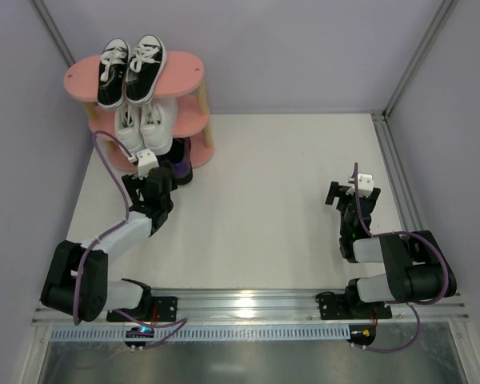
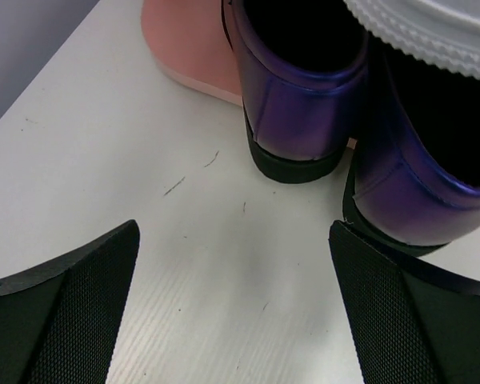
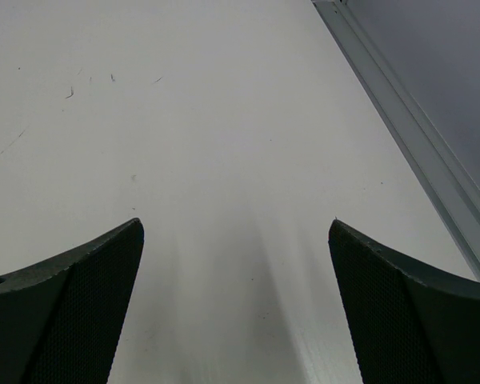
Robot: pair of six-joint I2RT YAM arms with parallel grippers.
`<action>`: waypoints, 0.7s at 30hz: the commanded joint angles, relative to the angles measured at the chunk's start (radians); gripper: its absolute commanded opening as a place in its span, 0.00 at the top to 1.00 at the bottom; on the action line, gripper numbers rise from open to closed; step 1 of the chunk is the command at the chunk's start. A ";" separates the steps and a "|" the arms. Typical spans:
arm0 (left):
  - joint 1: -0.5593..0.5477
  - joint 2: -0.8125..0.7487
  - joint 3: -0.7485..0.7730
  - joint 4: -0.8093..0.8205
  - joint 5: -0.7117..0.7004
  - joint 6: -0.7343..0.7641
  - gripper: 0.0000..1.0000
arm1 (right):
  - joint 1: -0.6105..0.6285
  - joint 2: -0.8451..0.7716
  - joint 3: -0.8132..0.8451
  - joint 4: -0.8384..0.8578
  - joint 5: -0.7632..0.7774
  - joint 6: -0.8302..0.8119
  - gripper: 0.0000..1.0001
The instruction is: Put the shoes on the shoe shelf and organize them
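Note:
The pink shoe shelf (image 1: 188, 76) stands at the table's far left. The black canvas sneakers (image 1: 131, 70) lie on its top board. The white sneakers (image 1: 141, 126) sit on the middle board. The dark purple glossy shoes (image 1: 180, 166) rest at the bottom board; their heels (image 2: 304, 104) stick out over the board's edge (image 2: 184, 48). A white sneaker sole (image 2: 432, 32) shows above them. My left gripper (image 1: 158, 186) is open and empty, just in front of the purple heels (image 2: 234, 264). My right gripper (image 1: 346, 192) is open and empty over bare table at the right (image 3: 236, 264).
A metal frame rail (image 3: 408, 120) runs along the table's right edge. Grey walls enclose the back and sides. An aluminium rail (image 1: 248, 304) with the arm bases lines the near edge.

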 commanded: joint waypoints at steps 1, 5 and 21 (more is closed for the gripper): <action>0.036 0.026 0.057 0.030 -0.016 -0.022 0.02 | -0.002 -0.014 0.013 0.077 -0.010 0.020 0.03; 0.086 0.068 0.039 0.131 0.074 -0.012 0.03 | -0.002 -0.014 0.013 0.077 -0.008 0.020 0.03; 0.195 0.151 0.052 0.268 0.291 0.048 0.07 | -0.004 -0.012 0.015 0.077 -0.008 0.020 0.03</action>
